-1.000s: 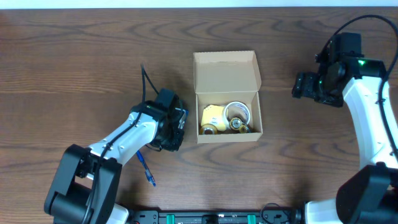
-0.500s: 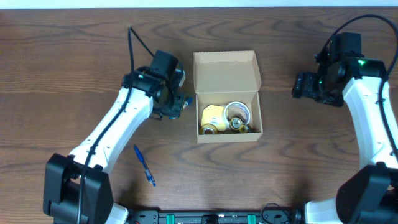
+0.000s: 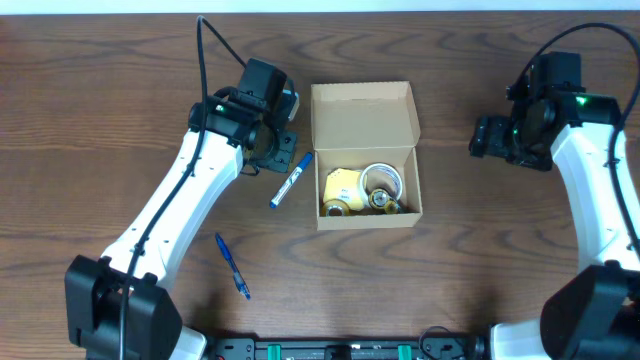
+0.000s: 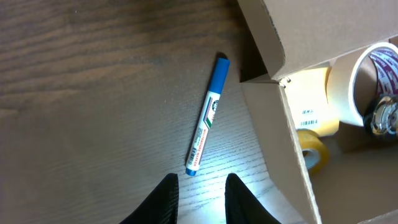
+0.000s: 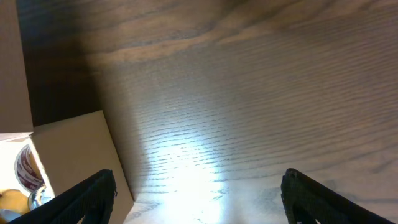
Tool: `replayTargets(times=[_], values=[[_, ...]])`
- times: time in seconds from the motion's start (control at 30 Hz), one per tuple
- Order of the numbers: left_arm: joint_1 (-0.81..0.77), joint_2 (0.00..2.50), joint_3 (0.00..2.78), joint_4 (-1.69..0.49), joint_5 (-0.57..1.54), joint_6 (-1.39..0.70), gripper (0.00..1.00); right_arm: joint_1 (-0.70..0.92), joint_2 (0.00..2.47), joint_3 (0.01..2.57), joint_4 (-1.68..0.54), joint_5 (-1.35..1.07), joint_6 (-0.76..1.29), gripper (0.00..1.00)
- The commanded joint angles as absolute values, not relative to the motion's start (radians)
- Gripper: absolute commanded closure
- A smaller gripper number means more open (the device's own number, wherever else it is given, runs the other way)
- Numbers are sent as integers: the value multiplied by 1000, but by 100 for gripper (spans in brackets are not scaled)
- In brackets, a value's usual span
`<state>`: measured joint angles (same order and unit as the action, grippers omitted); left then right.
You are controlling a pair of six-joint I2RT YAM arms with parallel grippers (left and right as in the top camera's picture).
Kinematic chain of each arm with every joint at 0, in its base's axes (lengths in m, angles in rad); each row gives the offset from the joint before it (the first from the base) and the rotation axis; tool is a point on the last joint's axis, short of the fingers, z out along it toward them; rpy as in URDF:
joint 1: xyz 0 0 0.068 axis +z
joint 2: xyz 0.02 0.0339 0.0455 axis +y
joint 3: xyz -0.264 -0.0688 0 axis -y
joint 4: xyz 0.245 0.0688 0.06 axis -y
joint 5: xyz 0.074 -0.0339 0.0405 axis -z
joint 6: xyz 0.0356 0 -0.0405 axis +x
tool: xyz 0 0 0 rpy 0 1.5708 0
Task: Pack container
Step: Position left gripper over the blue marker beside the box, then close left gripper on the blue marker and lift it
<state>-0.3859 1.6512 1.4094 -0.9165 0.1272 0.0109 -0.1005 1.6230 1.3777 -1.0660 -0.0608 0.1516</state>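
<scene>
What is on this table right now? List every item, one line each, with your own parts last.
container: one, tan cardboard, table centre, flap lid open.
yellow block: one, yellow, inside the container, left side.
large tape roll: one, whitish, inside the container, right of the block.
small tape roll: one, yellow, inside the container, front left corner.
shiny item: one, metallic, inside the container at the front; cannot tell what it is.
marker: one, blue and white, on the table just left of the container.
pen: one, blue, on the table, front left.
table: one, dark brown wood.
left gripper: one, black, open, above the marker.
right gripper: one, black, open, right of the container.
</scene>
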Motion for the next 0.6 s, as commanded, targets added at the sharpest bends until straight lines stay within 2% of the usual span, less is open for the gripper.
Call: replayTargets(times=[0.0,0.3,0.57], values=[[-380,1649,1359,-892,124,73,71,-102,1623,1376,-1066,-80,141,16],[-380,1678,1173,-743,224,162,45,-102,1623,1376,-1068,-80,141,16],[-381,1846,1173,-704,309,188,43,-97,1623,1376,-1082,-80,141,16]])
